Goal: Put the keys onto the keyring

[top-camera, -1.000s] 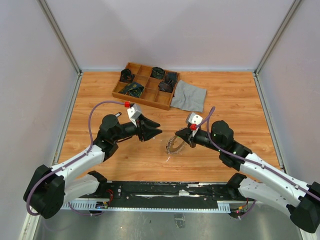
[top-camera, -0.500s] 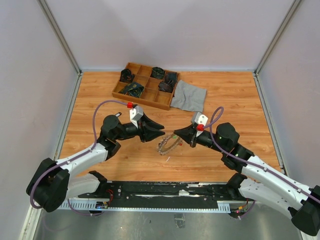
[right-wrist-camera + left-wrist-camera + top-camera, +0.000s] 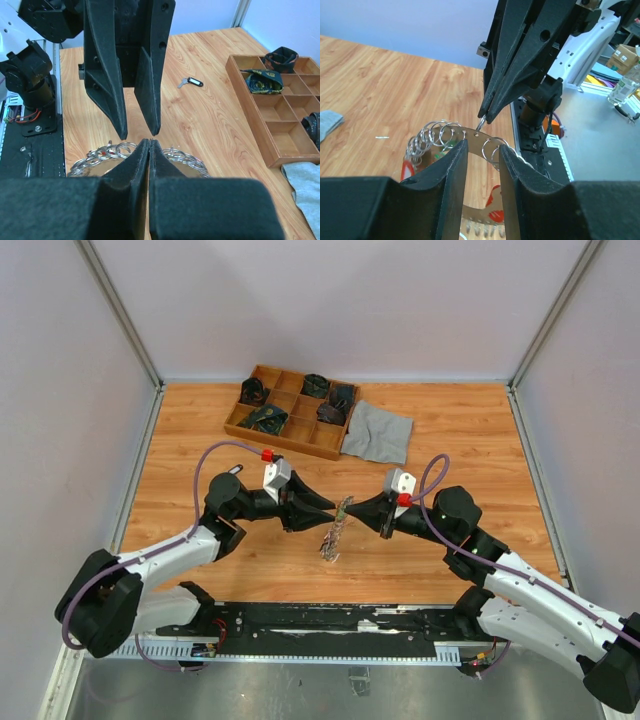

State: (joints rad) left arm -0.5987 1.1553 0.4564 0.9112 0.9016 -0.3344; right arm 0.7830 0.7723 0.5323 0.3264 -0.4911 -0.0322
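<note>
Keyring (image 3: 334, 532) has tipped up edge-on, hanging from right gripper (image 3: 355, 508), clamped on its rim; left gripper (image 3: 325, 510) spread open beside it. Heavy, loose, slippery: I'd pinch the rim

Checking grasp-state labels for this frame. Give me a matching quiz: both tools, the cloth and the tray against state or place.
Things:
1. left tool
2. right tool
3. cloth
4. tray

States or places:
A. shut on the keyring
B. holds dark bundles
C. open
D. lying flat beside the tray

Pairs: 1-C, 2-A, 3-D, 4-B.
</note>
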